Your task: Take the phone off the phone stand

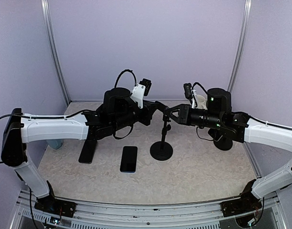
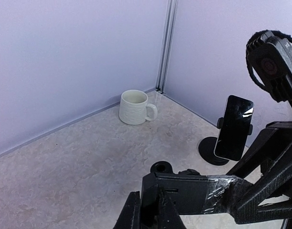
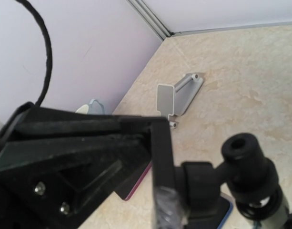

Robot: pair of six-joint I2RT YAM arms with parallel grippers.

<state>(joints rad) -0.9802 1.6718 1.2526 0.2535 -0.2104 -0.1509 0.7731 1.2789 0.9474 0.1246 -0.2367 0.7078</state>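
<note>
The left gripper [image 1: 154, 107] and right gripper [image 1: 168, 113] met atop the stand [image 1: 161, 150]. A phone [image 1: 128, 159] lay flat on the worktop [image 1: 203, 176] beside its base. The left's jaws stood nearly shut; I could not tell how the right's stood.

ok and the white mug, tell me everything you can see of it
The white mug looks ceramic, with a finely ribbed body, a smooth rim and one loop handle turned to the right in the left wrist view. It stands upright on the marbled table near the back corner. No contents show inside, and nothing else touches it.
</note>
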